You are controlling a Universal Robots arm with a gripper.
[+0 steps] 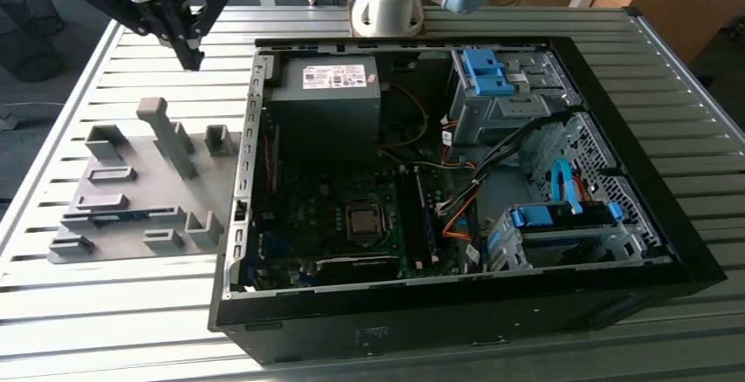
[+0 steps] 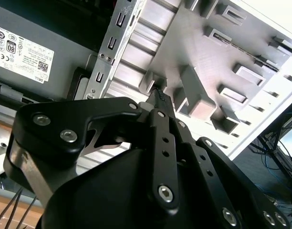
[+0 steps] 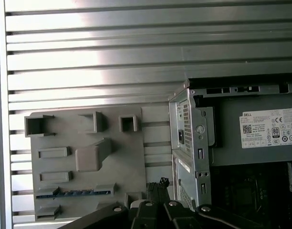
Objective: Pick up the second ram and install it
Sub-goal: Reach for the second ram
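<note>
gripper point(image 1: 188, 57) pinched closed, empty | second ram point(image 1: 113, 217) slotted in tray point(image 1: 146, 168) | long axis exterior view's left-right

Printed sticker on the power supply

A white label point(image 1: 334, 77) sits on the grey power supply point(image 1: 320, 116) inside the open computer case point(image 1: 686, 251). In both wrist views the label point(image 3: 269, 128) point(image 2: 22, 51) carries rows of small black print, a square code, a barcode strip and several round marks along one edge.
</note>
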